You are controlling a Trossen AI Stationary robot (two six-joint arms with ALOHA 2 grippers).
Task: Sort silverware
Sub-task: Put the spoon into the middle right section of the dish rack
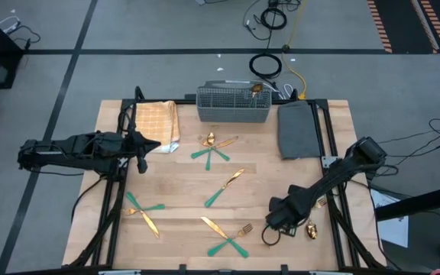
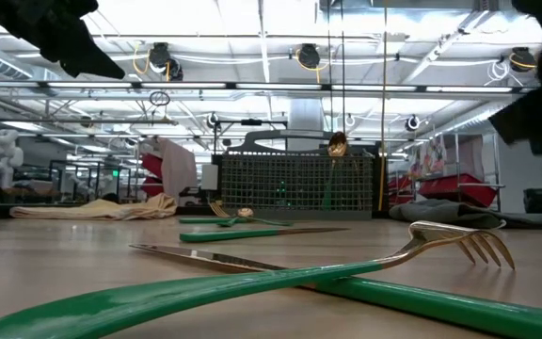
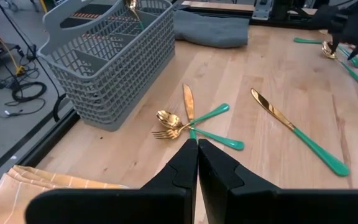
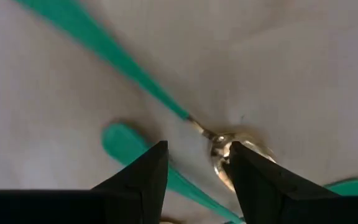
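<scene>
Your right gripper [image 4: 194, 171] is low over the tabletop [image 1: 273, 179] at its near right corner, and what matters now is how the spoon [image 4: 232, 149] lies against its fingers [image 4: 145, 174]. They stand apart, released, with nothing between them yet. The spoon's gold bowl sits just ahead of the gap, nearer one finger than the other and partly hidden behind it; its teal handle [image 4: 104, 46] runs away on a slant, so the long axis crosses the line between the fingers at an angle instead of squarely. A second teal handle [image 4: 129, 146] lies close to the other finger, and whether it touches the spoon cannot be told. You would likely need a small turn of the wrist and a slight shift toward the neck before closing, or the fingers may catch both pieces. Your left gripper [image 3: 197, 165] waits clenched and empty above the far left, by the tan checked cloth [image 1: 157, 122], well apart from this spoon, so the right arm is plainly the nearer. The rest of the silverware [image 1: 212, 149] lies scattered mid-table, with one piece standing in the grey basket [image 1: 231, 107].
</scene>
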